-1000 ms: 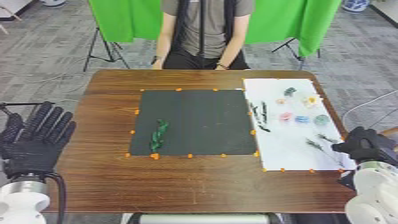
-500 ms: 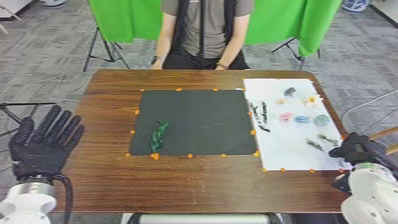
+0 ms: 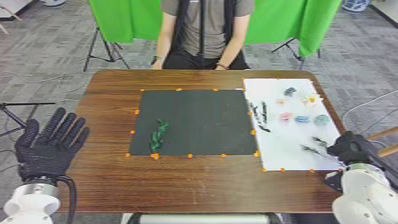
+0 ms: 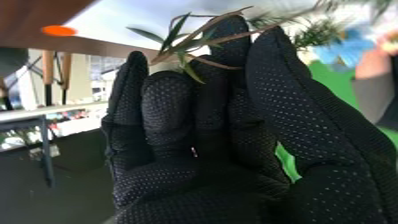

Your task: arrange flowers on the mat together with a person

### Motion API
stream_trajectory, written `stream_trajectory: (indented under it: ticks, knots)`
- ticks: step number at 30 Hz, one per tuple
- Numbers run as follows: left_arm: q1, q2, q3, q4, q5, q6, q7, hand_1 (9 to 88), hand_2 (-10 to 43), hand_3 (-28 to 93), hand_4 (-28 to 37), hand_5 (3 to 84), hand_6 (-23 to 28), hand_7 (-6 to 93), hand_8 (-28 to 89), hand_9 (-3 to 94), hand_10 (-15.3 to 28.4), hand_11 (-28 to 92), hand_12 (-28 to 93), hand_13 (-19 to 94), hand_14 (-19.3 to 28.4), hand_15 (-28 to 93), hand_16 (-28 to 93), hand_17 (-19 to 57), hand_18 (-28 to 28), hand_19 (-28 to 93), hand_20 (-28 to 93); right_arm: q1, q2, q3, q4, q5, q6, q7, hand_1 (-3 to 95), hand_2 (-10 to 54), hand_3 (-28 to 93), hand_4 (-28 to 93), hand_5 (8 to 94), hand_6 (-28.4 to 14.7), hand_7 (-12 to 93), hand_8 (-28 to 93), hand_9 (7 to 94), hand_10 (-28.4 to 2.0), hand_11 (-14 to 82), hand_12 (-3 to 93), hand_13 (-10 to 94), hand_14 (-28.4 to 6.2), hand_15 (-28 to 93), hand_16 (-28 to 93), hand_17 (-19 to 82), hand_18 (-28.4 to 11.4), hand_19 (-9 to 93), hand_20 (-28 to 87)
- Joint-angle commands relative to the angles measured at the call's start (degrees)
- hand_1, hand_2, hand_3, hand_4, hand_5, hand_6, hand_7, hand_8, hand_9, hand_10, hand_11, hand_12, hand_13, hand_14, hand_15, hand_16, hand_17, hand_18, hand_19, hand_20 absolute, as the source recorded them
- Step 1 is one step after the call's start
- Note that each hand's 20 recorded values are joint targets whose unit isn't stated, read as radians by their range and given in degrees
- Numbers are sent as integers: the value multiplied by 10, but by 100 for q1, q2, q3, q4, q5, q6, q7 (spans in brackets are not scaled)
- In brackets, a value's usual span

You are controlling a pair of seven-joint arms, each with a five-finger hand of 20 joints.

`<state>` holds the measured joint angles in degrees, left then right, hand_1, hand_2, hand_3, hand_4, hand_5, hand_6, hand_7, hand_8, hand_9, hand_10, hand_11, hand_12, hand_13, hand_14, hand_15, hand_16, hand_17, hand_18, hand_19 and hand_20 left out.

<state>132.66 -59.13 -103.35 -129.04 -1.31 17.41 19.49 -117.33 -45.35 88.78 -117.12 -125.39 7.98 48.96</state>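
Note:
My left hand is beside the table's left edge, open with fingers spread. At the white sheet's right edge is my right hand; in the right wrist view my right hand pinches the brown stems of a green sprig between thumb and fingertips. Its feathery sprigs lie over the white sheet. A leafy green stem rests on the left part of the dark mat. Pink, blue and white flowers lie on the sheet.
Dark slender leaves lie along the white sheet's left side. Orange markers edge the mat and sheet on the brown table. A wooden stool stands beyond the table's right edge.
My right hand has moved left and slightly inward over the sheet's edge, and the feathery sprigs have shifted left with it. My left hand has moved slightly right and down.

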Motion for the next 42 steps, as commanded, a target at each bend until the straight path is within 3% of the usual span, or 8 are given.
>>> stream_trajectory:
  ticks: [1, 12, 16, 21, 24, 28, 32, 42]
  knots:
    - [16, 14, 71, 91, -14, -1, -86, 224, 171, 742, -283, 455, 86, 112, -91, 366, 146, 166, 66, 239, 150, 280, -78, -72, 123, 335, 95, 493, 290, -477, -408, 466, 541, -251, 513, -36, 706, -279, 698, -15, 408, 39, 601, -138, 524, 634, 486, -166, 758, 494, 219, -209, 716, 352]
    - [-103, 90, 226, 130, 97, -14, -173, 224, 169, 742, -283, 454, 85, 114, -92, 366, 144, 167, 66, 241, 150, 282, -77, -72, 124, 334, 97, 2544, -161, -2553, -188, 407, 585, -889, 506, -41, 719, -269, 698, -15, 409, 49, 605, -137, 518, 641, 486, -166, 757, 497, 218, -209, 718, 349]
    - [-176, 108, 304, 146, 57, 30, -188, 224, 169, 742, -283, 454, 85, 114, -92, 367, 144, 167, 66, 240, 150, 280, -78, -71, 124, 333, 98, 3205, -501, -3202, 19, 467, 390, -1067, 492, -55, 725, -245, 692, -12, 428, 75, 607, -138, 522, 645, 486, -168, 759, 500, 213, -211, 717, 348]
    - [-260, 126, 403, 188, 89, 80, -280, 225, 169, 741, -283, 454, 84, 115, -92, 367, 144, 167, 66, 240, 150, 280, -77, -71, 124, 332, 98, 3767, -964, -3964, 596, 495, 880, -1418, 490, -68, 725, -242, 687, -11, 437, 88, 605, -139, 528, 638, 486, -169, 761, 500, 207, -212, 714, 348]
    - [-418, 102, 522, 259, 30, 126, -237, 226, 168, 741, -283, 456, 83, 117, -92, 367, 143, 168, 66, 240, 151, 281, -77, -71, 124, 332, 98, 3961, -1241, -4305, 931, 478, 985, -1556, 490, -73, 727, -242, 685, -9, 457, 77, 605, -137, 538, 628, 487, -168, 763, 498, 207, -211, 713, 348]
    - [-530, 120, 660, 302, 39, 119, -331, 226, 167, 741, -283, 458, 81, 117, -93, 369, 143, 170, 66, 240, 150, 282, -77, -71, 124, 333, 98, 4066, -1536, -4520, 1148, 628, 730, -1589, 491, -79, 730, -245, 685, -10, 458, 72, 607, -136, 537, 626, 489, -165, 763, 497, 205, -209, 710, 348]
    - [-596, 143, 739, 328, 282, 200, -431, 226, 167, 742, -283, 459, 83, 117, -93, 368, 143, 170, 66, 241, 151, 284, -77, -71, 124, 333, 98, 4183, -1707, -4767, 1346, 466, 664, -1473, 491, -83, 732, -245, 684, -9, 460, 71, 607, -135, 534, 623, 491, -165, 763, 496, 203, -209, 710, 349]
    - [-581, 115, 785, 371, 205, 149, -401, 229, 163, 744, -283, 461, 81, 119, -93, 369, 140, 171, 66, 242, 150, 287, -78, -71, 124, 333, 98, 4092, -1846, -5071, 1557, 424, 421, -1326, 492, -92, 736, -243, 686, -10, 458, 70, 610, -136, 531, 616, 496, -167, 764, 494, 204, -214, 716, 356]
